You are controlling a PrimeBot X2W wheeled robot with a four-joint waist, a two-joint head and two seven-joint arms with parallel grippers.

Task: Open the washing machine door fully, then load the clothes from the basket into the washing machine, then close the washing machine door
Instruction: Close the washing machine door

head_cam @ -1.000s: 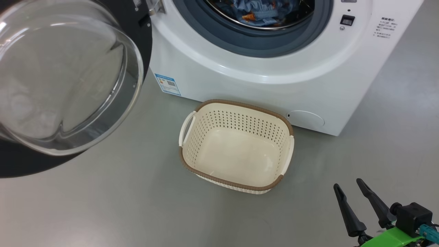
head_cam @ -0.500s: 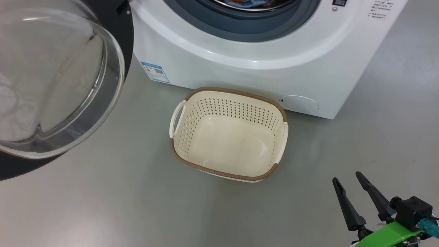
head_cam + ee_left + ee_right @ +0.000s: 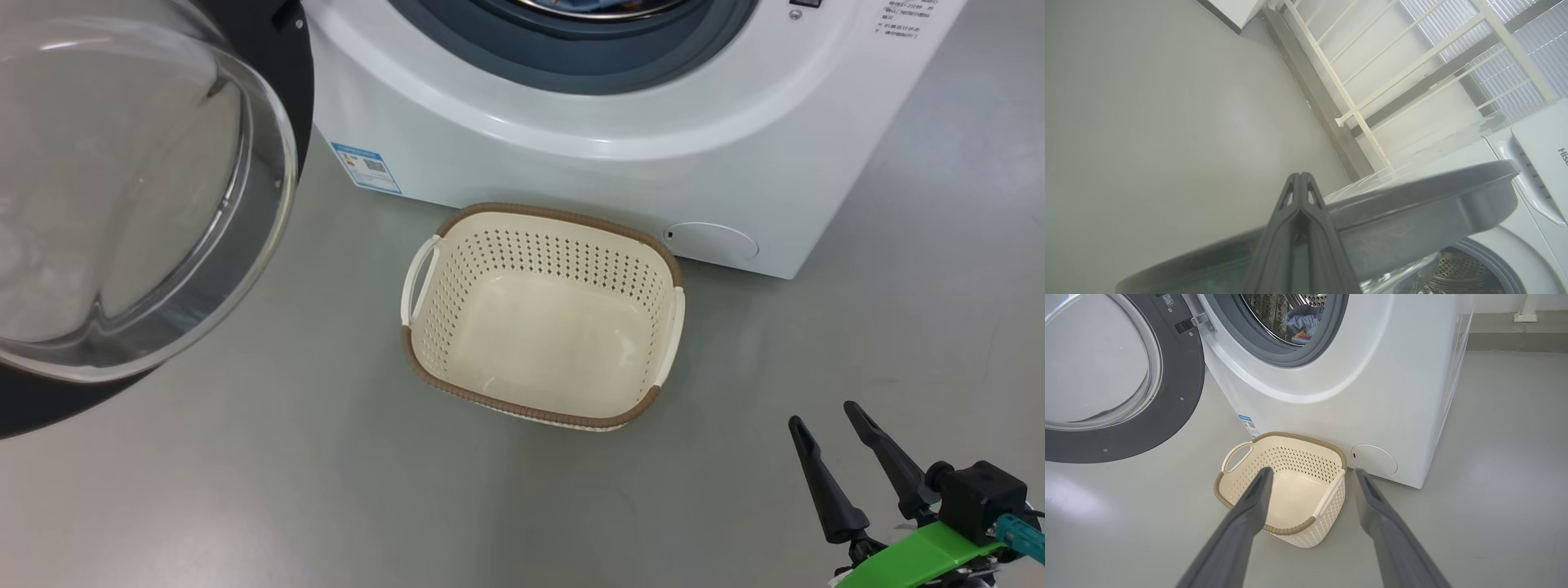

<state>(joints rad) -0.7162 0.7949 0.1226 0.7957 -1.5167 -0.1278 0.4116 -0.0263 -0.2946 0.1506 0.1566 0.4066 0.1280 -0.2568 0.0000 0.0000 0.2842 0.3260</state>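
While the washing machine door (image 3: 122,204) stands wide open at upper left, the basket (image 3: 563,214) sits on the grey floor (image 3: 326,490) at centre frame, just before the washing machine (image 3: 571,163), its cream bottom bare. Blue clothes (image 3: 1300,322) lie inside the drum (image 3: 1267,312). The right end effector (image 3: 824,413) hovers released at lower right; the left end effector (image 3: 1300,176), clenched on nothing, points past the door's rim.

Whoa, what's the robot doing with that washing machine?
It's doing laundry. The basket sits empty on the floor, and blue clothes lie inside the washing machine. The washing machine door stands wide open. The right hand is open and holds nothing. The left hand is shut, close to the door's edge, so shutting the door probably comes next.
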